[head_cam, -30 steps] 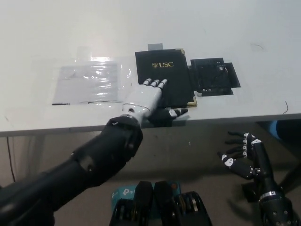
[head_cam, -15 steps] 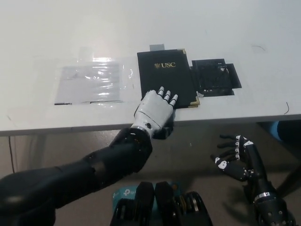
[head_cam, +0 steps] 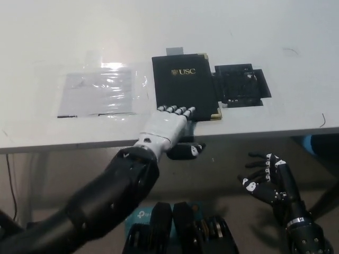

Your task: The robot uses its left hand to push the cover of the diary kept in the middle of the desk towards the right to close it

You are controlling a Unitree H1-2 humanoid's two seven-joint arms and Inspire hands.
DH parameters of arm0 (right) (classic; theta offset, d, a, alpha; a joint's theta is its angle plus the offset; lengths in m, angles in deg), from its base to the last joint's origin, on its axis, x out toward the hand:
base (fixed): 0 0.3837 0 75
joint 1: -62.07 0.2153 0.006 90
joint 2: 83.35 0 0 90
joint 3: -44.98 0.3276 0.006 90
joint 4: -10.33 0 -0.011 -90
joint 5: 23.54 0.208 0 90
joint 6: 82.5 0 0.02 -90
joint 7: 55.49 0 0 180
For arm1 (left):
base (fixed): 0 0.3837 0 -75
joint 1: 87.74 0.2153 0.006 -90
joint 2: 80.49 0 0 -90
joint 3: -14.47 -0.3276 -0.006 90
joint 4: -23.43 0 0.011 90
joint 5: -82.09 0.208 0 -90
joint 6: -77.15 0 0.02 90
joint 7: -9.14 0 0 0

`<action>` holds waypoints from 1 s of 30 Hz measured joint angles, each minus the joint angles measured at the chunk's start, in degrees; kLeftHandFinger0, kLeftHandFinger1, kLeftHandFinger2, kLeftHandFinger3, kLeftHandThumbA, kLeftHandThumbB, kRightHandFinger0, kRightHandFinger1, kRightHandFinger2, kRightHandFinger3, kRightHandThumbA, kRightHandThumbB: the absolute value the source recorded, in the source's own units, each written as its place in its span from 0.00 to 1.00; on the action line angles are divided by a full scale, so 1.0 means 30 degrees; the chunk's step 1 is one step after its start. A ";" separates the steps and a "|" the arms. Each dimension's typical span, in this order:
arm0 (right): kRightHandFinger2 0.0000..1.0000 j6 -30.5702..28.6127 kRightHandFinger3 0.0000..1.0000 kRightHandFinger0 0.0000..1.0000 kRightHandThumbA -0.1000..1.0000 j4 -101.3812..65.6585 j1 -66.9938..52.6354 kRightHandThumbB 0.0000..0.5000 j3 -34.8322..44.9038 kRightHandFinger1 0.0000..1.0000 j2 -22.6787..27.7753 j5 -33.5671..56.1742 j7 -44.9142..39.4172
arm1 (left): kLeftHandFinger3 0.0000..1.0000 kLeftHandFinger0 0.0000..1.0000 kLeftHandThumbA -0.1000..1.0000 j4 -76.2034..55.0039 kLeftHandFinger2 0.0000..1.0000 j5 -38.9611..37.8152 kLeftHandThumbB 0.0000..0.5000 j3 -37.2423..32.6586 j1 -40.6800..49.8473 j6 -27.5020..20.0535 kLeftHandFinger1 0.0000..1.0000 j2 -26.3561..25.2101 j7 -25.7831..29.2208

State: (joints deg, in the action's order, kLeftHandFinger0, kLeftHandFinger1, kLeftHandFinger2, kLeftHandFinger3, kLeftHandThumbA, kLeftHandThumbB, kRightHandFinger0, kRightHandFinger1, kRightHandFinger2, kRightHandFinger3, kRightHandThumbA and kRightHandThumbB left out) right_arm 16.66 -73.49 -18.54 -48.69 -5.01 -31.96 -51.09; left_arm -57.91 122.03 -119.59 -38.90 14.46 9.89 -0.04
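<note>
Head view, steep downward angle. Diary (head_cam: 185,87) lies closed, mid-worktop (head_cam: 159,32), black cover up with gold "USC" lettering and gold corner pieces. Its near edge sits close to the worktop's front edge. A small grey tab (head_cam: 174,51) shows just past the diary's far edge; what it is cannot be made out.

Touching or just beside the diary's right edge: a flat black object (head_cam: 241,85) with flaps and cut-out shapes. Detail is too dark to resolve; cannot tell whether it overlaps the diary. To the diary's left, a clear plastic sleeve (head_cam: 98,92) lies flat over white paper, with strong glare on its far part, so the contents are unreadable.

Left hand (head_cam: 167,126): white, palm down, flat, fingers (head_cam: 177,110) extended and close together, holding nothing. The fingertips reach the diary's near-left corner region and appear to touch the cover edge; contact is not certain from this angle. The thumb hangs dark below the worktop's front edge, partly hidden. The forearm runs down to the lower left, cut off by the frame.

Right hand (head_cam: 267,180): black, below worktop level at lower right, well apart from the diary, fingers spread and loosely curled, empty. The wrist is cut off at the bottom edge.
</note>
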 measured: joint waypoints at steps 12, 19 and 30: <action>0.52 0.0080 0.71 0.33 0.85 0.0140 -0.0206 0.16 0.0008 0.41 0.0089 0.0000 0.0001 | 1.00 1.00 1.00 -0.3831 1.00 -0.4835 0.07 0.5207 0.2934 -0.0122 1.00 0.1343 -0.0521; 0.56 0.0107 0.72 0.35 0.85 0.0205 -0.0222 0.17 0.0009 0.45 0.0101 0.0002 -0.0002 | 1.00 1.00 1.00 -0.4885 1.00 -0.7918 0.05 0.8343 0.6102 -0.0123 1.00 0.1337 -0.0531; 0.55 0.0130 0.73 0.36 0.85 0.0450 -0.0233 0.14 0.0026 0.45 0.0124 0.0003 -0.0002 | 1.00 1.00 0.80 -0.4983 1.00 -1.2483 0.34 1.4787 1.2053 -0.0119 1.00 0.1331 -0.0950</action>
State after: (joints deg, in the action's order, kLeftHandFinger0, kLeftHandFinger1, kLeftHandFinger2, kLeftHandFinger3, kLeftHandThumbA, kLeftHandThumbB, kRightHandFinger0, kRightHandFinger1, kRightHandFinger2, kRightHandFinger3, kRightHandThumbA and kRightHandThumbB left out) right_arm 17.05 -72.14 -19.23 -48.62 -4.64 -31.95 -51.10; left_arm -72.86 84.58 -75.23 -2.74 14.10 13.89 -2.89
